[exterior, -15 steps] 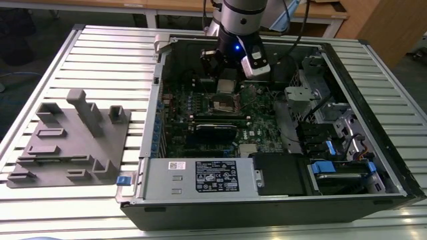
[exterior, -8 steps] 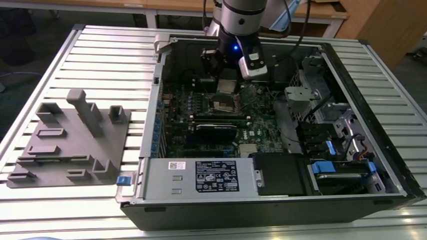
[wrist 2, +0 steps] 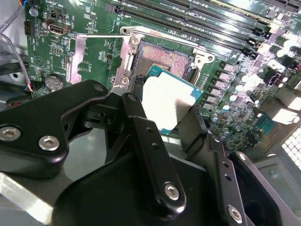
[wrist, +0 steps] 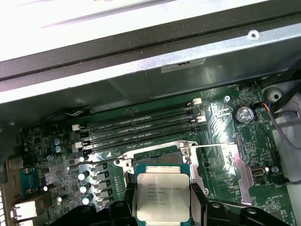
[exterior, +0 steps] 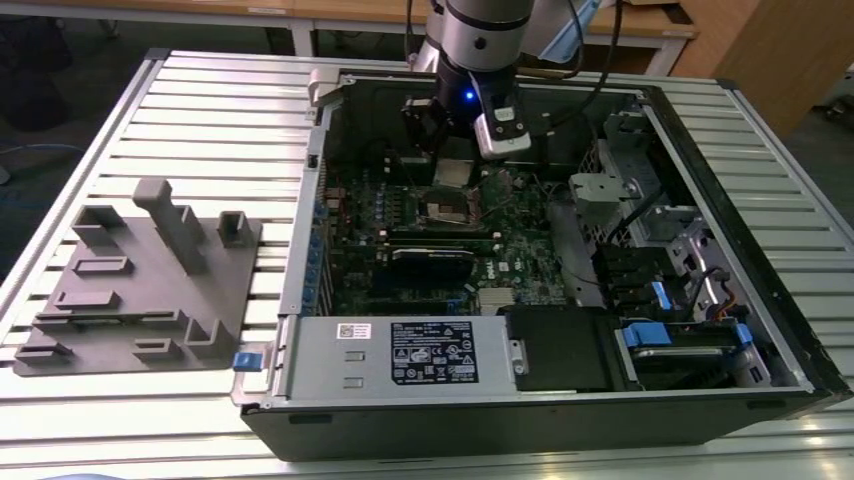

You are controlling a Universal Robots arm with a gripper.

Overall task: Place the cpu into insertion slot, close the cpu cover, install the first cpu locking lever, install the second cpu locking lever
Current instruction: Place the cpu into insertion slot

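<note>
Second wrist view: cpu placement in hand.
The cpu cover [wrist 2: 77, 59] lies folded open beside the bare insertion slot [wrist 2: 162, 52]; the fingers [wrist 2: 141, 127] clamp the cpu [wrist 2: 167, 101] by its edges, near the slot, unseated. Seating likely calls for square alignment and gentle lowering.

The cpu [wrist 2: 167, 101] hides part of the insertion slot [wrist 2: 162, 54] under it.

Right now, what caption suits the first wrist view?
A pincer holds the silver chip above the open socket on the green board.
</note>
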